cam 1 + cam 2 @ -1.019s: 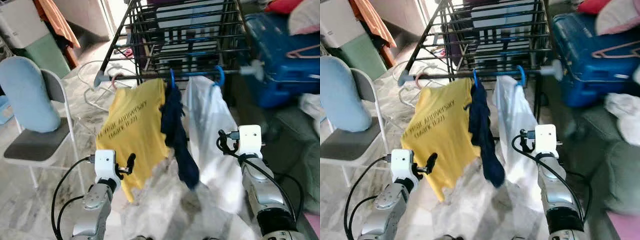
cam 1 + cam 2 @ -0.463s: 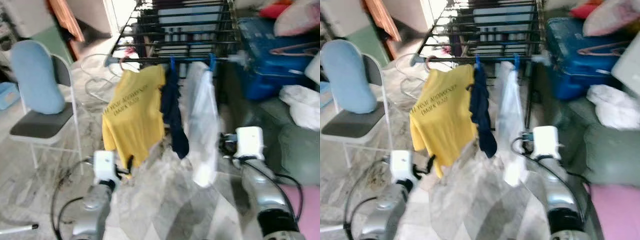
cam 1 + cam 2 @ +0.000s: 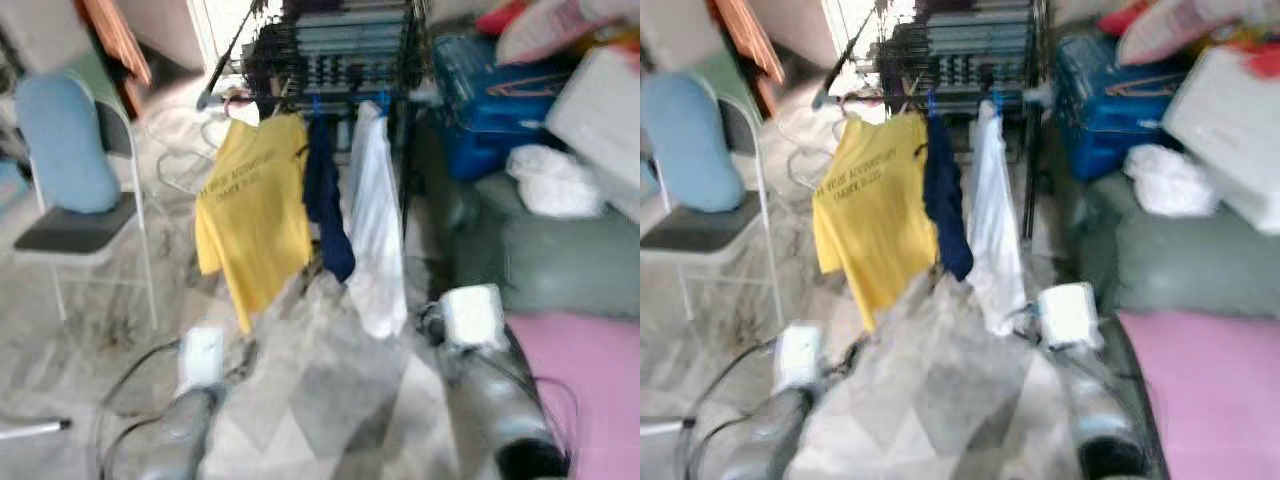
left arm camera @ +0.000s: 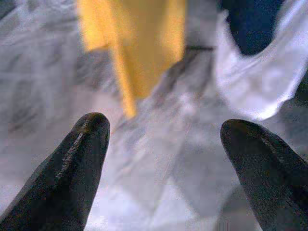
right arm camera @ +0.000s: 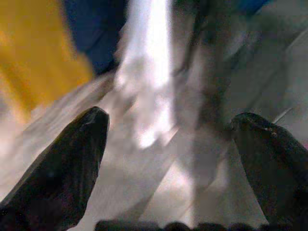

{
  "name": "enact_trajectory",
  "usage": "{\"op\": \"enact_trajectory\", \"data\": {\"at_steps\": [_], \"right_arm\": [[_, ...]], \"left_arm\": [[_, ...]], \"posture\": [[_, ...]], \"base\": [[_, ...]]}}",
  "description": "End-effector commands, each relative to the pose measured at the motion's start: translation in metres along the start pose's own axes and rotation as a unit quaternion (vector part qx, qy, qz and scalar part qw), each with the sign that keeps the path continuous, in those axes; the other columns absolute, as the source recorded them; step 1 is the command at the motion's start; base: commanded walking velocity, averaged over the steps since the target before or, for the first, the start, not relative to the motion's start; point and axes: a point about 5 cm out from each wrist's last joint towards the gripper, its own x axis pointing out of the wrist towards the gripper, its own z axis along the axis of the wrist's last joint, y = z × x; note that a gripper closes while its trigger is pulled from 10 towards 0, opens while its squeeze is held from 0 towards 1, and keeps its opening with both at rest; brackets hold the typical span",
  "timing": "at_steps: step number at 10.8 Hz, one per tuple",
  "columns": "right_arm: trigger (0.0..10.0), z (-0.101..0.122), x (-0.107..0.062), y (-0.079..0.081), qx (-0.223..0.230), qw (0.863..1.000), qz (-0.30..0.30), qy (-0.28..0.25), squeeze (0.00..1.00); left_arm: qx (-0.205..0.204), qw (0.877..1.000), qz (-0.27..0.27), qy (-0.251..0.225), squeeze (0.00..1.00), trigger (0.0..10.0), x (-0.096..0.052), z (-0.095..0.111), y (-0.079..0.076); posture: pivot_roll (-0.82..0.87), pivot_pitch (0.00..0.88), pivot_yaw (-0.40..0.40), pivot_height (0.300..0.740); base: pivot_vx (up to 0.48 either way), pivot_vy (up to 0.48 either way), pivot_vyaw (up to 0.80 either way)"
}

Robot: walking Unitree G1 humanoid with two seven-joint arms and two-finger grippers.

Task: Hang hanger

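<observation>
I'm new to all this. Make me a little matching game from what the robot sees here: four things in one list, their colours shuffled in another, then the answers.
Things:
1. T-shirt with writing, hanging on the drying rack
2. Middle garment on the rack
3. Cushion on the folding chair
4. Suitcase to the right of the rack

Colours:
A. dark navy
B. light blue
C. yellow
D. bright blue

Pairs: 1-C, 2-A, 3-B, 4-D
</observation>
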Motion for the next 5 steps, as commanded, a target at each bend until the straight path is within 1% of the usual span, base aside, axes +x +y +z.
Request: {"op": "enact_trajectory", "data": {"at_steps": [1, 2, 3, 4, 5], "right_arm": [[10.0, -0.018, -0.001, 0.002, 0.024, 0.999, 0.012, 0.039, 0.00], [10.0, -0.033, -0.004, 0.007, 0.050, 0.996, 0.026, 0.069, 0.00], [10.0, -0.050, -0.009, 0.012, 0.079, 0.991, 0.036, 0.105, 0.00], [10.0, -0.061, -0.013, 0.015, 0.073, 0.989, 0.038, 0.127, 0.00], [10.0, -0.081, -0.021, 0.019, 0.036, 0.984, 0.051, 0.169, 0.00]], "left_arm": [[0.001, 0.999, -0.012, 0.031, 0.00, 10.0, -0.002, -0.017, -0.001], [0.011, 0.998, -0.007, 0.064, 0.00, 10.0, -0.003, -0.031, 0.001], [0.001, 0.996, -0.005, 0.093, 0.00, 10.0, -0.003, -0.040, 0.003], [0.008, 0.994, -0.008, 0.108, 0.00, 10.0, -0.003, -0.045, 0.003], [0.013, 0.991, 0.000, 0.136, 0.00, 10.0, -0.004, -0.052, 0.008]], "posture": [[-0.12, 0.000, 0.110, 0.740], [-0.12, 0.000, 0.114, 0.740], [-0.13, 0.000, 0.119, 0.740], [-0.13, 0.000, 0.121, 0.740], [-0.14, 0.000, 0.132, 0.740]], "base": [[0.000, 0.000, 0.00], [0.000, 0.000, 0.00], [0.000, 0.000, 0.00], [0.000, 0.000, 0.00], [0.000, 0.480, 0.00]]}}
